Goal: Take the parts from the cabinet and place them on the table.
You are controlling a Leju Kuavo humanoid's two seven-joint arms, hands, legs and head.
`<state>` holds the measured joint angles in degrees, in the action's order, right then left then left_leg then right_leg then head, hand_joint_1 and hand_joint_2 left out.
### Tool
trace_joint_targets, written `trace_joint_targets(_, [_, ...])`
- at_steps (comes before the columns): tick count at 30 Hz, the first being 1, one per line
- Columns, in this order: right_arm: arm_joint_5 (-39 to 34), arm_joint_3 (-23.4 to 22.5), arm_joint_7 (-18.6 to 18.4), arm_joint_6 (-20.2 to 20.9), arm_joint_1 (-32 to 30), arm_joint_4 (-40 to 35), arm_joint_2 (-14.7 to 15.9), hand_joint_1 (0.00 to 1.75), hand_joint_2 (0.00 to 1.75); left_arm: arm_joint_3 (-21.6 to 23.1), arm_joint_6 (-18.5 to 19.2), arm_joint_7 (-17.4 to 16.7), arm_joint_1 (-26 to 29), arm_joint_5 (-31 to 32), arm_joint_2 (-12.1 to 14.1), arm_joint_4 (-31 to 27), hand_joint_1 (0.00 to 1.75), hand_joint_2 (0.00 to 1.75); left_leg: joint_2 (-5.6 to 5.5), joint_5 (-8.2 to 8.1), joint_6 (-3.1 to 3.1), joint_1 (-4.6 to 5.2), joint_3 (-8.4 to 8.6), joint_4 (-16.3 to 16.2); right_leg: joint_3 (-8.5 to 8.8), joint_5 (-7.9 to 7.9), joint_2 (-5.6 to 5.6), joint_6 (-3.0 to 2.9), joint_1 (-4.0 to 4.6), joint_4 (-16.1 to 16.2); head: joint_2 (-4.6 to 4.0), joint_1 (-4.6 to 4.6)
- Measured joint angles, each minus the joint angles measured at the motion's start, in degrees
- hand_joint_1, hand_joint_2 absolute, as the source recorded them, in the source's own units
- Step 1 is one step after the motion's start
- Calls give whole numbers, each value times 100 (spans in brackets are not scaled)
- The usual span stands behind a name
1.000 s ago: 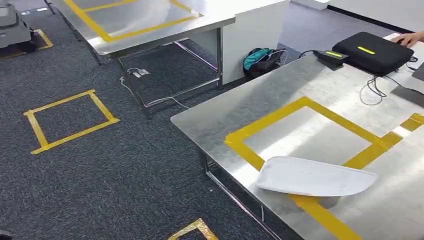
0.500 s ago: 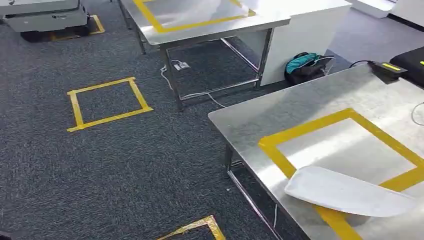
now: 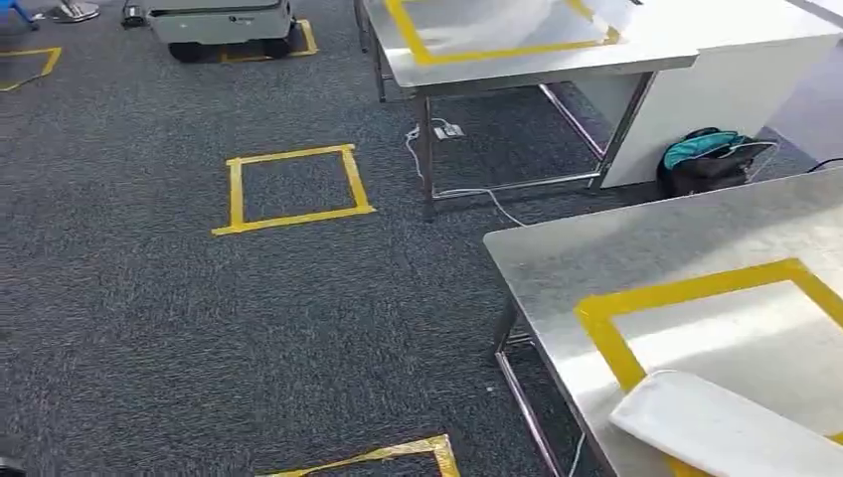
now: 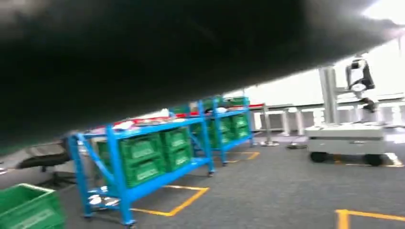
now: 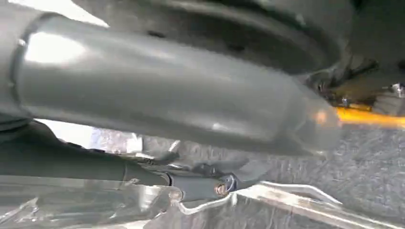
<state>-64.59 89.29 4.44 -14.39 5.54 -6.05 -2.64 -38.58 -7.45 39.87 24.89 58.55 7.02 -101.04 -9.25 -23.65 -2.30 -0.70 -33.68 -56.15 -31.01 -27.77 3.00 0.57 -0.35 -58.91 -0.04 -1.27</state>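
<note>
Honestly there's nothing readable here. The green crates [image 4: 143, 157] on the blue rack [image 4: 114, 162] have pale lettering on their fronts, but it's way too blurred to make out a single word. The grey wheeled unit [image 3: 219, 20] on the carpet has a small dark mark on its side, also illegible. The yellow tape squares [image 3: 293, 187] on the floor and on the counter [image 3: 557, 258] carry no writing at all.

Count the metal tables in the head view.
2: a near table at the right carrying a white part, and a far table at the top. Others may lie outside the picture.
</note>
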Motion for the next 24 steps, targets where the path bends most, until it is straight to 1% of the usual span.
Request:
trace_joint_targets(1, [7,0,0,11,10,-7,-15,0,0,-15,0,0,18,0,0,2,0,0,196,-49,3,5,-12,-66,7,32,-96,-50,-16,38,0,-4])
trace_joint_targets(2, [4,0,5,9,6,-7,-15,0,0,-22,0,0,18,0,8,2,0,0,525,-214,-12,36,-115,-257,11,38,-147,-92,-14,56,0,52])
trace_joint_targets(3, [4,2,5,9,-10,-7,-15,0,0,-20,0,0,-8,0,13,2,0,0,719,-465,-40,35,-314,-664,5,39,-235,-111,-5,57,0,83])
trace_joint_targets(4, [4,4,5,9,-28,-7,-18,0,0,-9,2,0,-25,0,9,2,0,0,810,-712,-62,21,-556,-1174,-3,34,-331,-120,3,57,0,81])
trace_joint_targets(5, [7,4,5,9,-43,-7,-18,0,0,-7,4,0,-15,0,9,2,0,0,843,-882,-79,9,-756,-1612,-11,29,-418,-126,5,57,0,81])
trace_joint_targets(6, [7,7,2,9,-56,-7,-18,0,0,-9,7,0,-6,0,7,2,0,0,848,-926,-96,-3,-868,-1858,-15,27,-509,-128,4,57,0,81])
trace_joint_targets(7, [7,7,2,9,-59,-7,-18,0,0,-11,11,0,3,0,4,2,0,0,853,-820,-118,-25,-824,-1793,-15,23,-594,-121,-1,57,0,81])
trace_joint_targets(8, [9,9,2,11,-54,-7,-18,0,0,-11,13,0,2,-2,4,2,0,0,878,-611,-144,-54,-651,-1470,-13,12,-675,-103,-9,56,0,81])
trace_joint_targets(9, [9,9,0,11,-52,-7,-15,0,0,-11,13,0,3,-2,4,2,0,0,952,-382,-172,-86,-385,-983,-7,0,-746,-80,-20,54,0,79])
trace_joint_targets(10, [9,9,0,7,-49,-7,-7,0,0,-15,15,0,4,-2,4,2,0,0,1157,-197,-216,-118,-80,-466,19,-20,-803,-38,-21,43,0,81])
trace_joint_targets(11, [9,9,0,7,-46,-2,15,0,0,-13,15,0,-6,-2,2,4,0,0,1465,-178,-263,-127,140,-109,23,-55,-870,24,17,17,0,92])
trace_joint_targets(12, [9,9,-2,9,-46,0,20,0,0,0,15,0,-34,-2,0,2,0,0,1363,-155,-174,-111,127,-81,-16,-110,-916,71,28,-30,0,81])
trace_joint_targets(13, [9,9,0,9,-38,0,22,0,0,-4,15,0,-20,-4,-9,2,0,0,1288,-174,-119,-84,127,-83,37,-118,-982,105,24,9,0,48])
trace_joint_targets(15, [11,9,0,14,-1,-2,20,0,0,-52,15,0,19,-4,-4,2,0,0,1133,-182,-29,-44,108,-75,183,-112,-1129,181,-17,78,0,52])
trace_joint_targets(16, [11,11,0,13,18,-4,20,0,0,-72,17,0,21,-4,-4,0,0,0,1058,-146,38,-85,132,-51,143,-151,-1021,239,-59,55,-2,57])
trace_joint_targets(17, [11,11,2,11,30,-4,20,0,0,-90,18,0,27,-11,-2,0,0,0,1011,-140,69,-83,133,-51,93,-293,-667,242,-57,-123,0,39])
trace_joint_targets(18, [11,11,2,11,29,-4,20,0,0,-92,20,0,6,-11,0,0,0,0,947,-140,101,-82,128,-52,-82,-515,-454,232,-55,-521,0,31])
trace_joint_targets(19, [11,11,2,13,19,-4,20,0,0,-81,22,0,-7,-11,-9,0,0,0,880,-141,122,-77,126,-53,-316,-734,-355,229,-48,-1011,0,20])
trace_joint_targets(20, [11,13,0,14,3,-4,20,0,0,-79,22,0,-7,-11,-13,0,0,0,799,-145,133,-65,124,-54,-556,-906,-320,224,-39,-1473,0,19])
trace_joint_targets(21, [11,13,0,14,-8,-4,20,0,0,-81,24,0,-4,-11,-15,0,0,0,711,-147,137,-53,126,-55,-746,-959,-314,210,-33,-1777,0,24])
trace_joint_targets(22, [11,15,0,14,-16,-4,20,0,0,-81,26,0,-5,-11,-20,0,0,0,612,-148,138,-46,130,-56,-794,-841,-312,191,-29,-1766,0,22])
trace_joint_targets(23, [11,15,0,14,-16,-4,20,0,0,-81,28,0,-5,-11,-22,0,0,0,521,-149,137,-46,136,-58,-717,-617,-303,172,-29,-1512,0,22])
trace_joint_targets(24, [13,15,0,11,-12,-4,20,0,0,-81,31,0,-5,-11,-22,0,0,0,427,-151,134,-48,147,-59,-524,-315,-261,151,-31,-1037,0,22])
